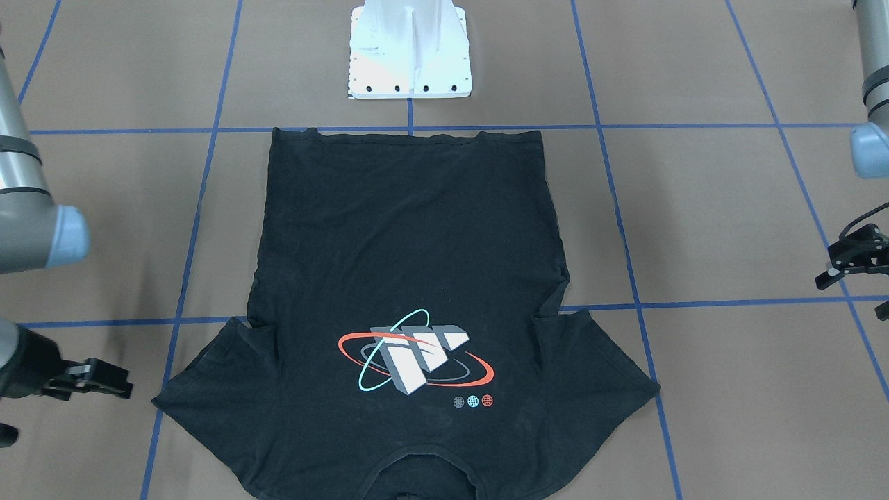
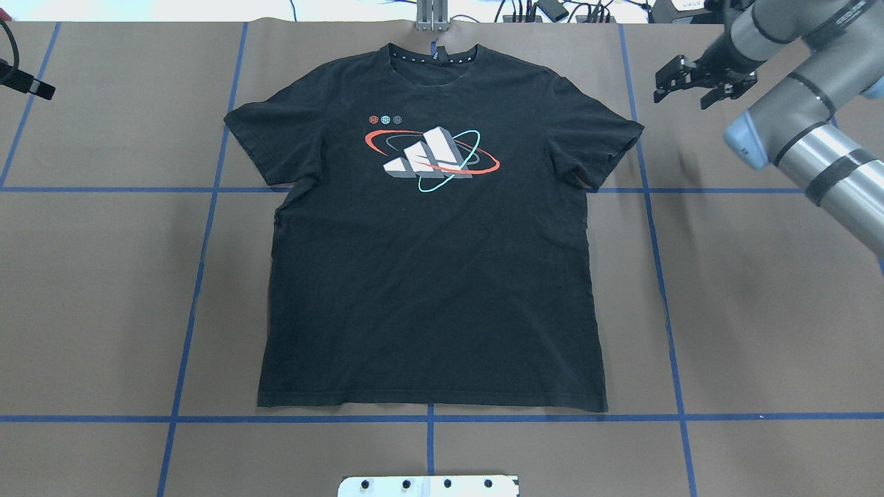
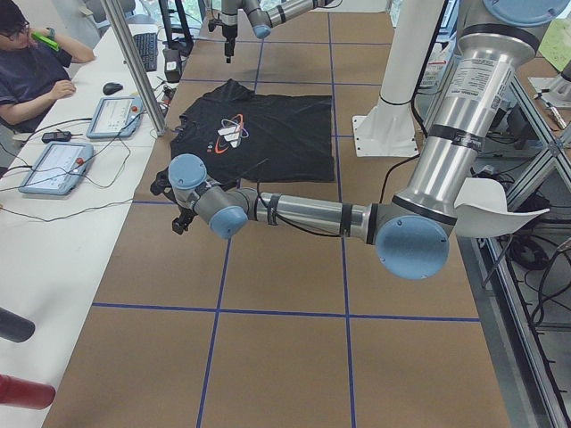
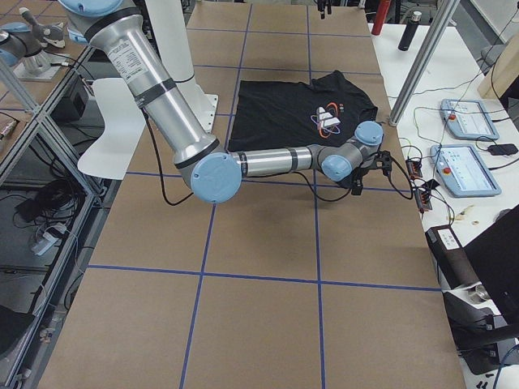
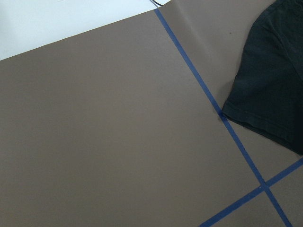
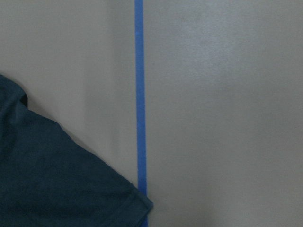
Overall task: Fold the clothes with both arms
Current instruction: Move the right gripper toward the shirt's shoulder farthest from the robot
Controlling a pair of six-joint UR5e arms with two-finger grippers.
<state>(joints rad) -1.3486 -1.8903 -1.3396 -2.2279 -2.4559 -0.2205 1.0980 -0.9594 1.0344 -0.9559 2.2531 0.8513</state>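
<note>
where: black T-shirt (image 2: 428, 276) lies flat, picture up, mid desk (image 2: 97, 290) | feel: likely soft, light, floppy, will sag | hold: pinch the thin sleeve edges (image 2: 252, 134) | left gripper (image 1: 851, 288) looks spread, holds nothing | right gripper (image 2: 701, 86) spread, holds nothing

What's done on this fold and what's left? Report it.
Done: nothing is folded. The shirt lies flat, logo up, with both sleeves spread.
In hand: nothing is gripped. The left tool and the right tool hang open and empty off the cloth, each outside a sleeve.
Left: every fold, sleeves and body.
</note>
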